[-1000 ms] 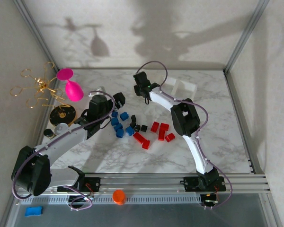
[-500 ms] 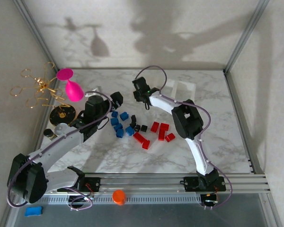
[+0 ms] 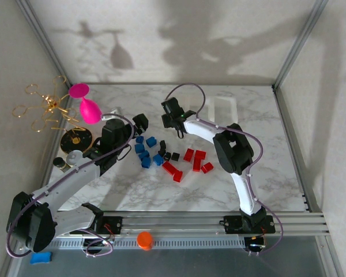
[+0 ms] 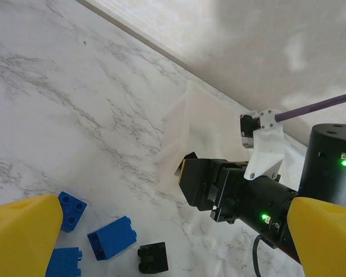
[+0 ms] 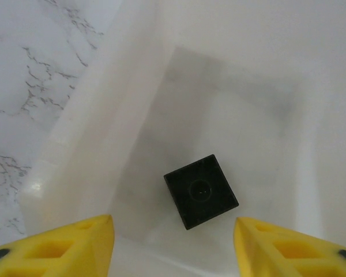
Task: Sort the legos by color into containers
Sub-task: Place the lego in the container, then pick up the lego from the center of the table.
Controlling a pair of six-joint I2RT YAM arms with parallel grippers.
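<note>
Right gripper (image 5: 170,226) was wide open and empty, at left end of clear tray (image 5: 98,104). One black brick (image 5: 200,191) lay flat on floor of that end compartment. Left gripper (image 4: 173,234) was also spread wide and empty, and hung over desk (image 4: 57,92) near blue bricks (image 4: 111,237). Rest lay loose mid-desk: blue bricks left, red bricks (image 3: 195,161) right, loose black bricks (image 3: 171,156) between them.

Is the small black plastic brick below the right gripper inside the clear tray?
Inside: the black brick lies on the clear tray's floor, walls around.
</note>
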